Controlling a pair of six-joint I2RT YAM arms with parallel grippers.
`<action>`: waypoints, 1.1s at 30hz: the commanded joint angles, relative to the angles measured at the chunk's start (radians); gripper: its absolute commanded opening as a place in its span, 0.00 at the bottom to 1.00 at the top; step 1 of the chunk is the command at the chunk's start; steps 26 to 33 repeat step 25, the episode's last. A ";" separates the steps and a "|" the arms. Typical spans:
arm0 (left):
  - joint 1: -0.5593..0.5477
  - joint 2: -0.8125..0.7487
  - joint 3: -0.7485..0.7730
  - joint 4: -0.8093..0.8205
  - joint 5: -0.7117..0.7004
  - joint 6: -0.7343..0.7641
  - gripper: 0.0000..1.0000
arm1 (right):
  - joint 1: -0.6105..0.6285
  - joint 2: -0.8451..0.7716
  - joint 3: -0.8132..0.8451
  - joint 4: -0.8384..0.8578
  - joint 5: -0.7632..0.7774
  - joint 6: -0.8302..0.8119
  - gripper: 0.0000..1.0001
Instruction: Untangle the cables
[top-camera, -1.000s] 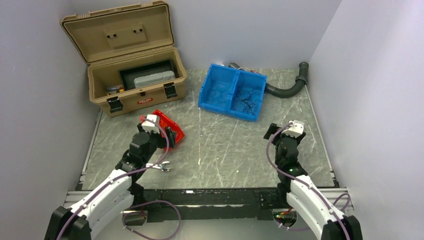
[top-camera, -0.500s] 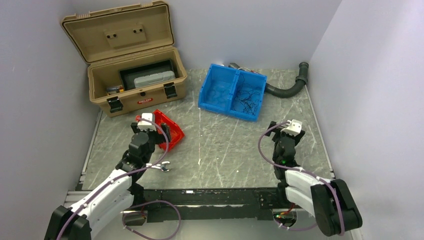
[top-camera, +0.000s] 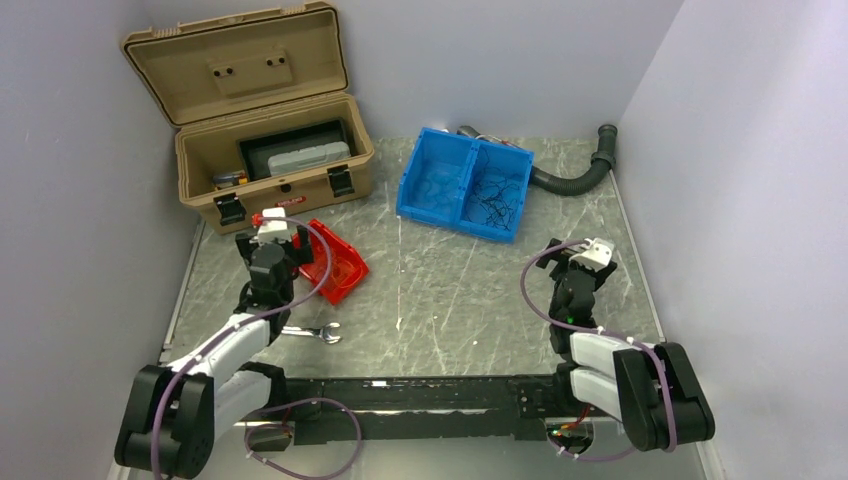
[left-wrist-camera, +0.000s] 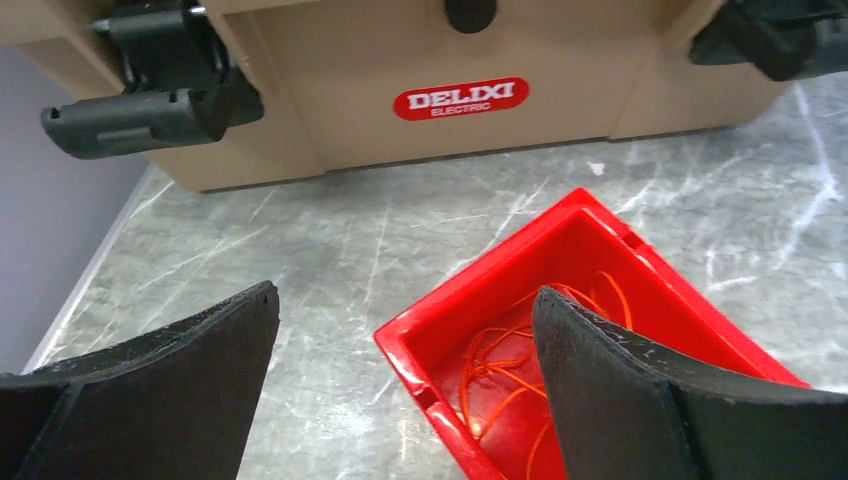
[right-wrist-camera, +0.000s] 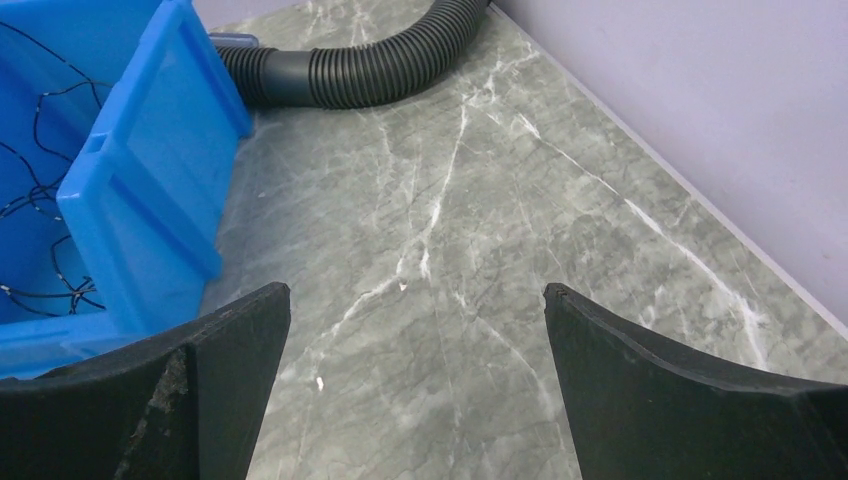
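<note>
The cables lie in bins. Thin orange-red wires (left-wrist-camera: 520, 350) coil inside a small red bin (top-camera: 338, 265), its corner (left-wrist-camera: 440, 330) between my left fingers in the left wrist view. Black wires (top-camera: 495, 195) fill the right half of a blue bin (top-camera: 468, 180), and faint blue wires (top-camera: 435, 185) the left half. My left gripper (top-camera: 272, 240) hovers open just left of the red bin, facing the tan case, with nothing in it (left-wrist-camera: 405, 295). My right gripper (top-camera: 575, 268) is open over bare table (right-wrist-camera: 417, 290), with the black wires (right-wrist-camera: 40, 190) far left.
An open tan case (top-camera: 270, 150) with a DELIXI label (left-wrist-camera: 460, 98) stands at the back left. A black ribbed hose (top-camera: 575, 175) curves behind the blue bin. A small wrench (top-camera: 318, 332) lies by the left arm. Walls close in on both sides.
My left gripper has swung left and back toward the tan case, off the red bin. The right gripper has barely moved. Both grippers stay open.
</note>
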 joint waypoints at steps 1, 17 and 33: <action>0.047 0.033 0.018 0.102 0.045 0.026 0.99 | -0.017 0.019 0.023 0.066 -0.020 0.052 0.99; 0.050 0.153 0.089 0.055 -0.063 -0.023 0.99 | -0.023 0.035 0.058 0.001 -0.023 0.089 1.00; 0.050 0.179 0.105 0.049 -0.100 -0.034 0.99 | -0.030 0.036 0.066 -0.010 -0.009 0.090 1.00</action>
